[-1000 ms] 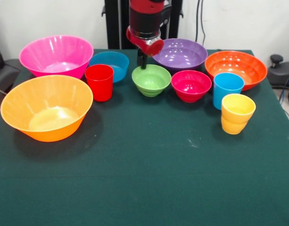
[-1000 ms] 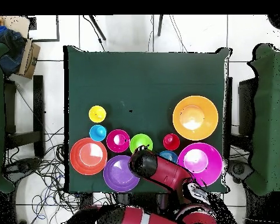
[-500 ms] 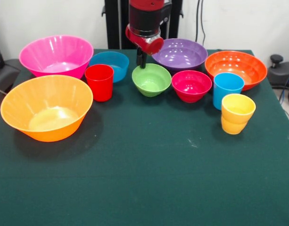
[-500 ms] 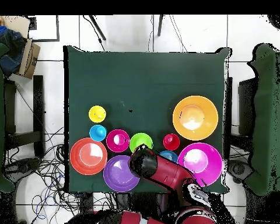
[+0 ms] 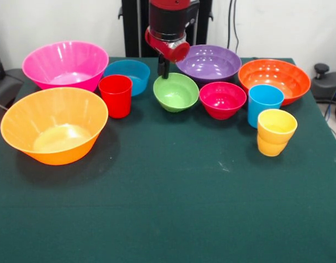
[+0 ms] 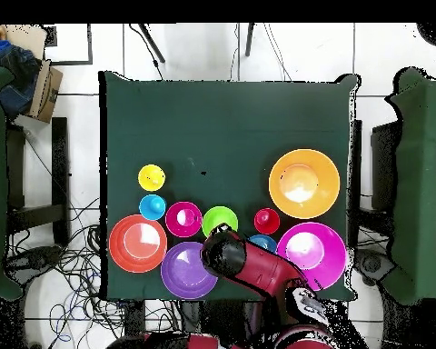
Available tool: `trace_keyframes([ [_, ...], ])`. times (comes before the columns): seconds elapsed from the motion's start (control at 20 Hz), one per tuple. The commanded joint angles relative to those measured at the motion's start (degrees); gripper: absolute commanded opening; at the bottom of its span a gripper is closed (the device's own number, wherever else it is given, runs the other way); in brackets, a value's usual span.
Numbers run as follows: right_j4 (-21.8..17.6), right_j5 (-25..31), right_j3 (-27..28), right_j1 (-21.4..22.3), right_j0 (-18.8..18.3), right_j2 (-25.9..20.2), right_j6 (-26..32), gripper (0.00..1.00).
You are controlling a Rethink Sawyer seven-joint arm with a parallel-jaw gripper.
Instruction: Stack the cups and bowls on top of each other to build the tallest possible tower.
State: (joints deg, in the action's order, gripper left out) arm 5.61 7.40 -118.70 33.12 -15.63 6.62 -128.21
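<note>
All the cups and bowls stand apart on the green cloth, none stacked. Along the back are the pink bowl (image 5: 65, 63), small blue bowl (image 5: 129, 74), purple bowl (image 5: 209, 61) and orange bowl (image 5: 274, 79). In front of them are the red cup (image 5: 115, 96), green bowl (image 5: 176, 92), crimson bowl (image 5: 222, 98), sky-blue cup (image 5: 265, 104) and yellow cup (image 5: 275, 131). The yellow-orange bowl (image 5: 53, 129) sits at the left. My gripper (image 5: 164, 70) grips the green bowl's far rim, between the blue and purple bowls. The overhead view shows only the arm's wrist (image 6: 223, 254) over that spot.
The table (image 5: 168, 208) has a wide bare stretch of cloth on the near side of the front view. In the overhead view, chairs stand at both sides and cables (image 6: 67, 273) lie on the floor by the table's corner.
The arm has risen slightly and drawn back a little, gripping the green bowl. The green bowl has tipped up slightly at its far side. No other cup or bowl has moved.
</note>
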Motion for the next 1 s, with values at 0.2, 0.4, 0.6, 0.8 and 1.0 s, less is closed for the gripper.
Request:
trace_keyframes([
  [0.2,-0.54,10.45,3.73,3.34,2.44,-0.51,-3.28,0.0],
  [0.4,-0.56,12.16,3.98,4.36,3.15,0.29,-3.56,0.0],
  [0.6,-0.69,12.47,3.93,4.72,3.26,0.5,-3.7,0.0],
  [0.8,-0.79,12.0,3.69,4.65,2.95,0.28,-3.58,0.0],
  [1.0,-0.82,11.02,3.56,4.0,2.84,-0.03,-3.71,0.0],
])
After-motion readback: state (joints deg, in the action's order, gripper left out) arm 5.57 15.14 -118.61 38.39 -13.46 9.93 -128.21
